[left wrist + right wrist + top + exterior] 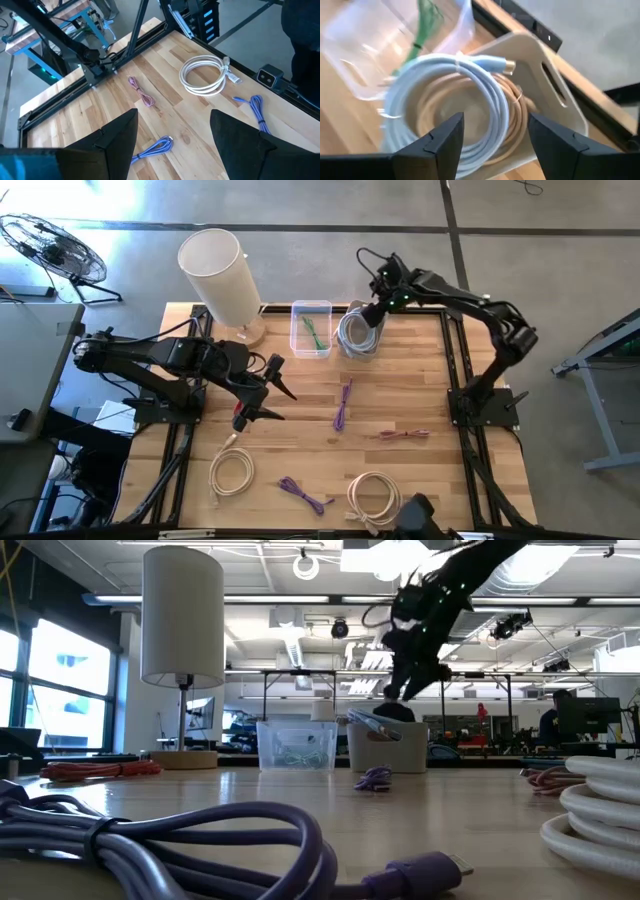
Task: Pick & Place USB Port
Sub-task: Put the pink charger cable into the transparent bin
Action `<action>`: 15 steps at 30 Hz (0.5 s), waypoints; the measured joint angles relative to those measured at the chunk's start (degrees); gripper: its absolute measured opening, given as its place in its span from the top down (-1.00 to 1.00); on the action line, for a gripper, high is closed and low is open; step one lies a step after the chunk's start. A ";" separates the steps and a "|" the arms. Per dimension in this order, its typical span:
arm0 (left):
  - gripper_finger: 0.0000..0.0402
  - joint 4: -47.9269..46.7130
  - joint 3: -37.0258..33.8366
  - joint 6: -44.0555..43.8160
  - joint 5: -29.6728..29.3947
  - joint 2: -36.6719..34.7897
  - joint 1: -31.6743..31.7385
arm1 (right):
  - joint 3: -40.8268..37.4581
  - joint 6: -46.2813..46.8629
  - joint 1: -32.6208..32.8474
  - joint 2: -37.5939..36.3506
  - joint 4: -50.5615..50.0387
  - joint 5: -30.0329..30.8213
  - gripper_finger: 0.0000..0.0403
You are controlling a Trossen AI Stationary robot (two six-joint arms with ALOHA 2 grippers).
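Cable: pale blue coiled USB cable (445, 95) lies in the beige handled bin (547, 95), directly under the right claw (492, 137).
Right claw: spread, pinching nothing, just above the coil.
Left claw (272, 390): spread, idle over the wooden tabletop (400, 395), well apart.
Nearer arm: right.

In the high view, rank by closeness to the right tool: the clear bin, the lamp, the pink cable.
From the right tool, nearest first:
1. Clear bin, just beside it along the far edge.
2. Pink cable, nearer the front, mid-table.
3. Lamp, far-left corner.
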 joint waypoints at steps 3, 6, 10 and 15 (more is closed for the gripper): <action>-0.21 0.00 0.00 -0.36 -0.42 0.00 0.00 | 0.00 -0.01 -0.02 -3.85 -0.24 -1.33 -0.05; -0.21 0.00 0.00 -0.61 -2.19 0.00 0.00 | 0.00 -0.03 -0.02 -8.12 -0.57 -4.51 -0.05; -0.21 0.00 0.00 -0.52 -4.43 0.00 0.01 | 0.02 -0.77 0.31 -14.22 -0.58 -11.26 -0.05; -0.21 0.00 0.00 -3.13 -4.90 0.00 0.00 | 0.02 -2.18 2.90 -21.84 -0.58 -17.30 -0.06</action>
